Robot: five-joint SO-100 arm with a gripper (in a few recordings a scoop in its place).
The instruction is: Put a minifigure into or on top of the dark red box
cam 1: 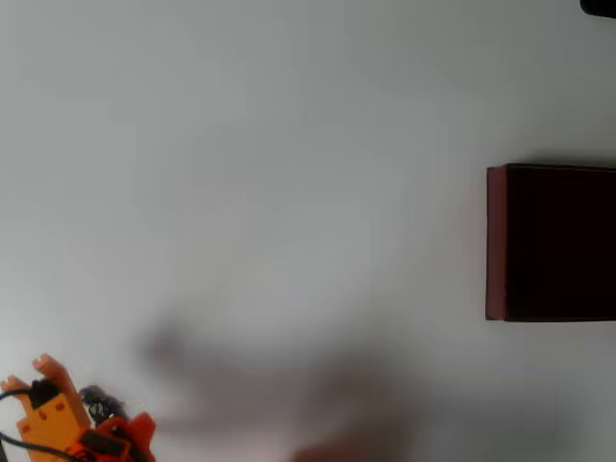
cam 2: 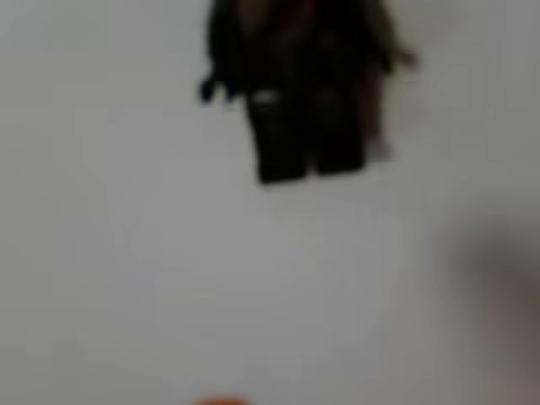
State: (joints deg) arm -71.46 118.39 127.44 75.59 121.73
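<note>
Overhead view: The white table [cam 1: 289, 144] takes up nearly the whole picture. The dark red box [cam 1: 551, 243] sits at the right edge, about mid-height, with its right side cut off by the picture border. Its left wall shows as a dull red strip, and the inside is very dark maroon. The orange arm [cam 1: 58, 419] enters at the lower left corner, well apart from the box. Two orange prongs of the gripper [cam 1: 29, 375] point up and to the left, with black parts and a cable beside them. Whether the fingers are spread or pressed together cannot be told from this angle. A small dark rounded shape lies just right of the orange body; what it is cannot be told. A soft grey shadow [cam 1: 279, 385] spreads across the lower middle of the table.

Wrist view: The picture is strongly blurred. The minifigure [cam 2: 299, 93] lies on the white surface at the top centre, dark overall, with its two legs pointing toward the lower edge and its upper part cut off by the top border. A thin sliver of orange [cam 2: 221, 400] shows at the bottom edge, apart from the figure. A dim shadow darkens the right side.
</note>
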